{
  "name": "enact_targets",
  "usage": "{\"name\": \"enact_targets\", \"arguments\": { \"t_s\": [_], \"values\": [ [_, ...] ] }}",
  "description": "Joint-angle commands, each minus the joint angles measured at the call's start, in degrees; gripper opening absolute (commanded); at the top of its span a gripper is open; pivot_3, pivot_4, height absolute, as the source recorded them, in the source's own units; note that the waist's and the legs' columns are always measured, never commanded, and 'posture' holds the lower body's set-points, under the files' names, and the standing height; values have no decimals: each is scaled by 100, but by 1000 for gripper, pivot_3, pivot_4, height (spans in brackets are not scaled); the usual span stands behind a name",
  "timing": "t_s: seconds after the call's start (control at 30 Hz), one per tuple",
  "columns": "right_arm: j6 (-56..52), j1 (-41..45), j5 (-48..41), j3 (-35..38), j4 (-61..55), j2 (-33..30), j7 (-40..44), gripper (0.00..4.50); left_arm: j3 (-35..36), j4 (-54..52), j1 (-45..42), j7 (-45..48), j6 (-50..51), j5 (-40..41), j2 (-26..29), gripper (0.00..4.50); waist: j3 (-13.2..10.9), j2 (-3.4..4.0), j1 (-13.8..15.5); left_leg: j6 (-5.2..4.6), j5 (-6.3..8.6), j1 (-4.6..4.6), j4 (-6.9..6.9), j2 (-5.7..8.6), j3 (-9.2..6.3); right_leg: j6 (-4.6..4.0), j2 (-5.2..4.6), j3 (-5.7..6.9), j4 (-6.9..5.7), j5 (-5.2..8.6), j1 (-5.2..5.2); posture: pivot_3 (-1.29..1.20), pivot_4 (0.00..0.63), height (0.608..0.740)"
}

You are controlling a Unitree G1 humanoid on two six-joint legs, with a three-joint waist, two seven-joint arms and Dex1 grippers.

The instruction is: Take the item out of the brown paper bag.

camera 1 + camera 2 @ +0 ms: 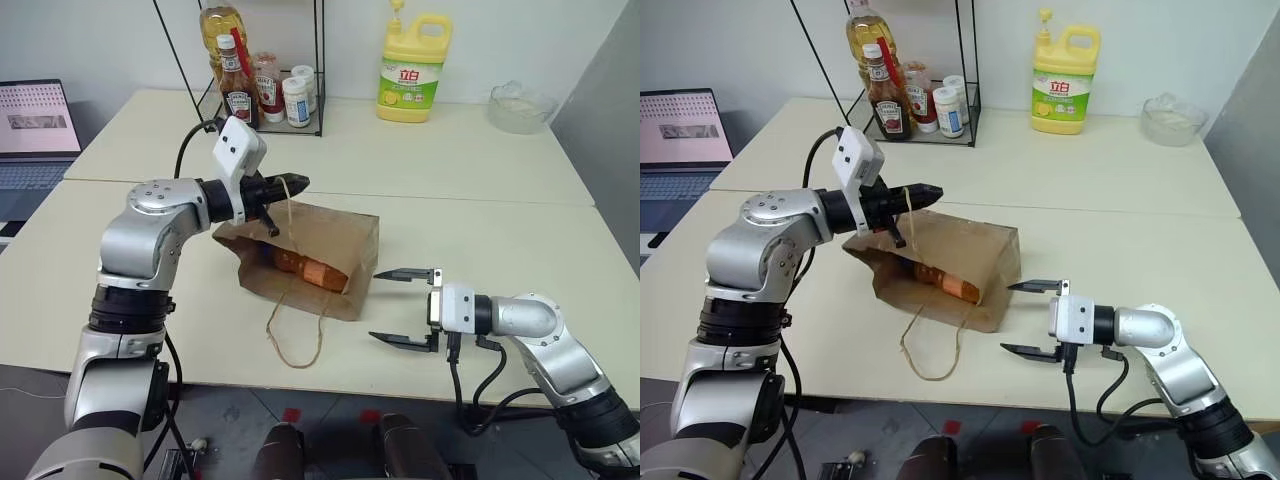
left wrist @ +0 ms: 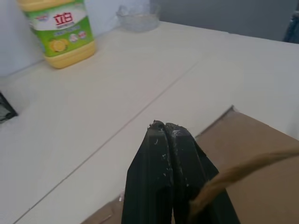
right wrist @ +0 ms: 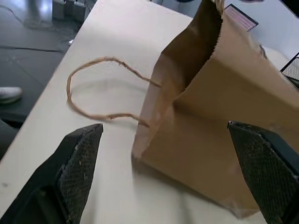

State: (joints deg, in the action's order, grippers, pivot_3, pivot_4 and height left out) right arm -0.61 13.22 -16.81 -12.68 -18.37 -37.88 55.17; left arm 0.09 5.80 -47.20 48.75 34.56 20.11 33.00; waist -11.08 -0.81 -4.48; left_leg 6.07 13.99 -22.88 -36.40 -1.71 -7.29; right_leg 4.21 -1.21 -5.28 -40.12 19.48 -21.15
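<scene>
My left gripper (image 1: 296, 184) clamped on handle (image 1: 287, 205), lifting brown paper bag (image 1: 330, 245) mouth — item (image 1: 305, 268) inside, not extracted. My right gripper (image 1: 405, 309) jaws wide apart at bag's 4 o'clock — reach-in left.

- The tables (image 1: 480, 170) are cream coloured, two of them pushed together with a seam running across.
- A big yellow detergent jug (image 1: 413, 68) with a green label stands at the far edge, near the wall.
- Just beside it, further toward the corner, sits a clear glass bowl (image 1: 520, 106).
- A black wire rack (image 1: 318, 70) stands at the back and holds a ketchup bottle (image 1: 236, 90) with a white cap, a tall bottle of yellow oil (image 1: 222, 25) behind it, and a couple of small white jars (image 1: 296, 100).
- An open laptop (image 1: 35, 130) with its screen lit sits on a separate desk off to the left.
</scene>
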Motion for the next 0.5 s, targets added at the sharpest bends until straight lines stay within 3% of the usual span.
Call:
{"name": "enact_targets", "arguments": {
  "t_s": [0.03, 0.3, 0.5],
  "values": [
    [-1111, 181, -597, 279, -785, 60, -372, 4500, 206, 209, -381, -426, -9, -72, -126, 47, 0, 0, -8, 0, 0, -1, -2, 0, 0, 0, 0, 0, 0, 0, 0, 0, 150, 740],
    [-4101, 1474, -2806, 325, -1376, 1112, -1680, 4500, 27, 637, -728, -559, -18, -171, -384, 47, 0, 0, -33, 2, -1, -1, -1, 0, -5, 0, 1, 4, -4, 0, -3, 0, 150, 740],
    [-4735, 1897, -2871, -3, -643, 2167, -2215, 4500, 23, 842, -864, -614, -79, -289, -467, 47, 0, 0, -32, 2, -1, -6, 0, 1, -13, 0, 1, 13, -5, 0, -8, 0, 150, 740]
  ]
}}
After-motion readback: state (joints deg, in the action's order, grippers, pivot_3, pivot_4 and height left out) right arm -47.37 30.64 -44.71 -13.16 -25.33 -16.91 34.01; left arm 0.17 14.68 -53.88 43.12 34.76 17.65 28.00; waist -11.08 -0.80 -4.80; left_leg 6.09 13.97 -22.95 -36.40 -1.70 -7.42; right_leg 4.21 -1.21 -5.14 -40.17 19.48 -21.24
